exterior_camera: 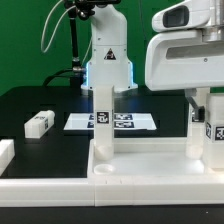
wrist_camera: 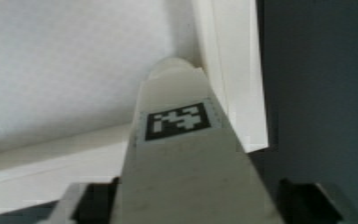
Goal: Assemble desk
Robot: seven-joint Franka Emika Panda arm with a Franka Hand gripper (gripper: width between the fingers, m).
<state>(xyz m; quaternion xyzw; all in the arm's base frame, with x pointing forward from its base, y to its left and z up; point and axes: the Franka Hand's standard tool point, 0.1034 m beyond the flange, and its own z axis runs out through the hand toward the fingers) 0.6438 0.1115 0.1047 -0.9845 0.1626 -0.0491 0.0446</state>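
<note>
The white desk tabletop lies rim-up at the front of the black table. One leg stands upright in a socket towards the exterior view's left. A second tagged leg stands at the corner on the exterior view's right, and my gripper comes down over it. In the wrist view this leg fills the space between my dark fingers, which lie at both of its sides. The gripper is closing on it. Its foot meets the tabletop by the rim.
A loose leg lies on the table at the exterior view's left. The marker board lies behind the tabletop. A white bar sits at the left edge. The robot base stands at the back.
</note>
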